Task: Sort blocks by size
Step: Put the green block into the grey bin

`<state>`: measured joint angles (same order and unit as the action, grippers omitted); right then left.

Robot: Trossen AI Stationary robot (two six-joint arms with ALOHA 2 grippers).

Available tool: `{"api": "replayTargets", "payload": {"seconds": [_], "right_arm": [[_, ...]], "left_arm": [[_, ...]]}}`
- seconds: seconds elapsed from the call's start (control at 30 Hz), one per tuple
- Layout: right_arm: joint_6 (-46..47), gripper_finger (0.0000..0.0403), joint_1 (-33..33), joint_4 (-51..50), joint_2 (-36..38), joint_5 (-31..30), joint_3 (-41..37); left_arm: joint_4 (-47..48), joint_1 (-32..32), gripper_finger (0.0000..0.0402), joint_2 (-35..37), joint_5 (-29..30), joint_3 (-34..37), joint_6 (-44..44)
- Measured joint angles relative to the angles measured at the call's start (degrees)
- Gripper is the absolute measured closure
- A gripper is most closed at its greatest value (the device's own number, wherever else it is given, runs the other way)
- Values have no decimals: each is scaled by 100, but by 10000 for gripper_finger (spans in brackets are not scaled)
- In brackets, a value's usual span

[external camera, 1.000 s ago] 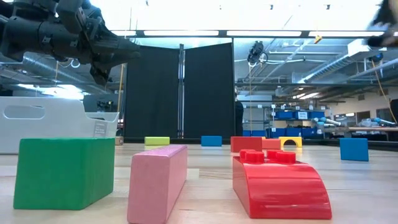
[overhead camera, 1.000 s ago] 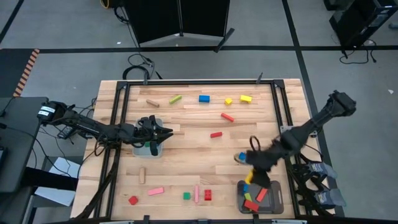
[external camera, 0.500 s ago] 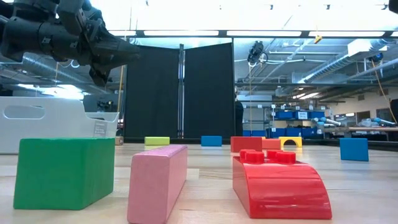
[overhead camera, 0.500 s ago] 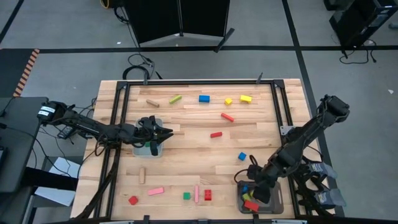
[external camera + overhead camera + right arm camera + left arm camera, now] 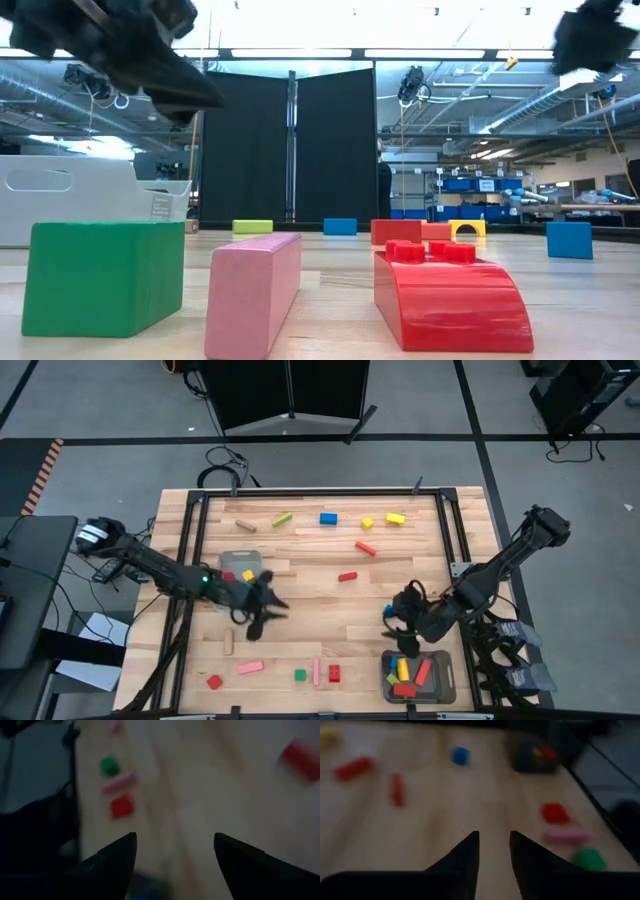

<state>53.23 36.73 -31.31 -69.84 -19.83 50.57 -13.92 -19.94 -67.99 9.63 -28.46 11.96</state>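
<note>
Wooden table (image 5: 300,575) — left pincer (image 5: 268,607) slightly parted, empty; right pincer (image 5: 393,618) wide, empty

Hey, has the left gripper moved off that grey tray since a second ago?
Yes. The left gripper has swung off the left grey tray, toward the table's near edge and a little toward the middle; the tray stayed put.

Both wrist views blurred: blocks (image 5: 460,755) just colour smears. Low view cuts off left gripper (image 5: 190,95) at top edge.
</note>
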Motion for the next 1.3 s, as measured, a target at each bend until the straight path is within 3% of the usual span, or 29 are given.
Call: {"api": "replayTargets", "payload": {"seconds": [0.17,0.27,0.47,0.63,1.13,1.3], "right_arm": [[-1129,137,-201,284,96,-1223,0],[-2031,145,-411,847,96,-1640,0],[-3631,159,-933,2132,93,-1643,0],[-4166,162,-1205,2629,93,-1318,0],[-4142,170,-1243,2691,90,-1096,0],[-4142,173,-1243,2705,91,-1096,0]], "left_arm": [[691,-682,226,-1028,-35,-963,-152],[1061,-1019,186,-1659,-33,-1470,-145],[1536,-1393,111,-2732,-23,-2357,161],[1650,-1534,72,-3346,9,-2798,529],[1636,-1731,63,-4454,303,-3382,1430],[1686,-1735,101,-4469,493,-3385,1614]]}}
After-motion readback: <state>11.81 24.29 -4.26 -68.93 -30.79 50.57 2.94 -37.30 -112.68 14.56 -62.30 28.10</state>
